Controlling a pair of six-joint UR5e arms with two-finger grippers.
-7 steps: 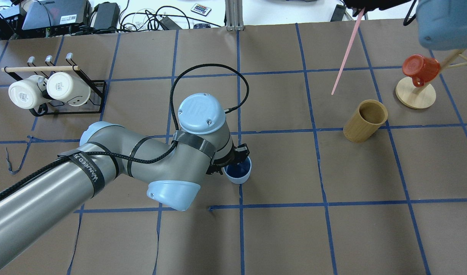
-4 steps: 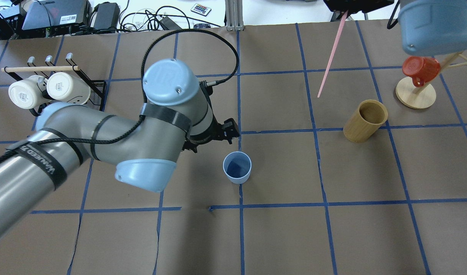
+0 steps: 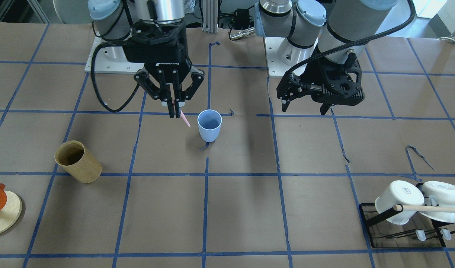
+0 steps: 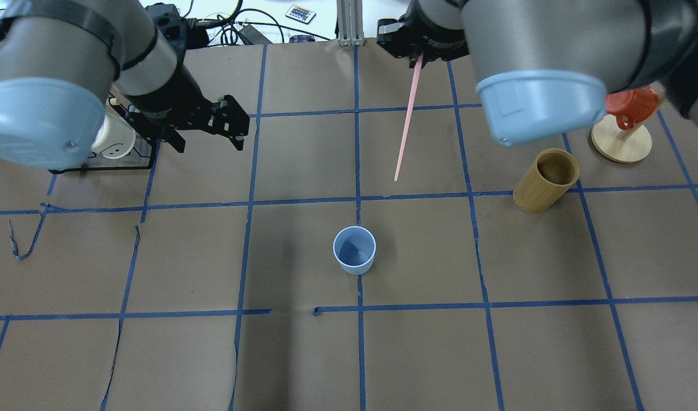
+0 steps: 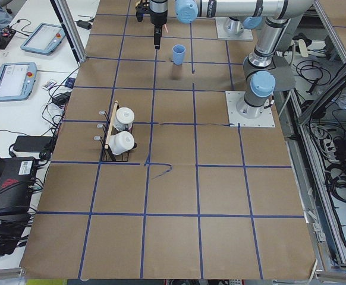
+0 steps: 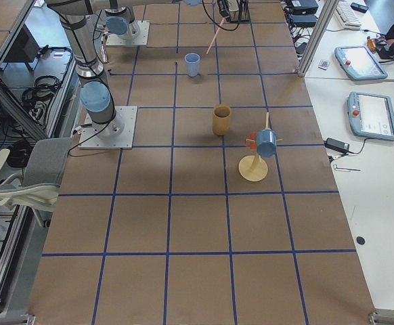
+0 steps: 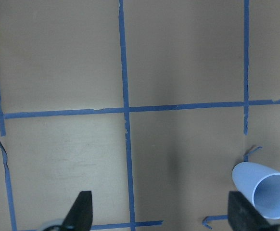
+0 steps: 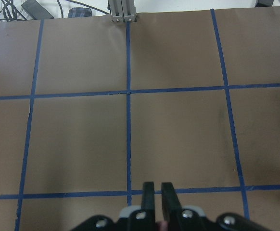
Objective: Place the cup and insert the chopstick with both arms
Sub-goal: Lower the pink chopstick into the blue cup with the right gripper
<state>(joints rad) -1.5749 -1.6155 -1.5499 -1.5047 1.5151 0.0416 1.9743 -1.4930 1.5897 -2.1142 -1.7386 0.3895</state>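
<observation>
The light blue cup [image 4: 354, 251] stands upright and alone at the table's middle; it also shows in the front view [image 3: 209, 124] and at the lower right of the left wrist view [image 7: 267, 192]. My right gripper [image 3: 173, 109] is shut on the pink chopstick [image 4: 406, 123], which hangs down, its tip above the table just beside and beyond the cup. In the front view the tip [image 3: 185, 121] sits close to the cup's rim. My left gripper [image 3: 304, 109] is open and empty, raised well away from the cup.
A tan wooden cylinder [image 4: 545, 180] stands on the robot's right. Beyond it a red mug [image 4: 628, 105] hangs on a wooden stand [image 4: 621, 140]. A black rack with two white mugs [image 3: 409, 212] sits at the far left, partly behind my left arm.
My left gripper let go of the cup, rose and drew back to the left. My right arm carried the chopstick leftward toward the table's middle. The cup has stayed put.
</observation>
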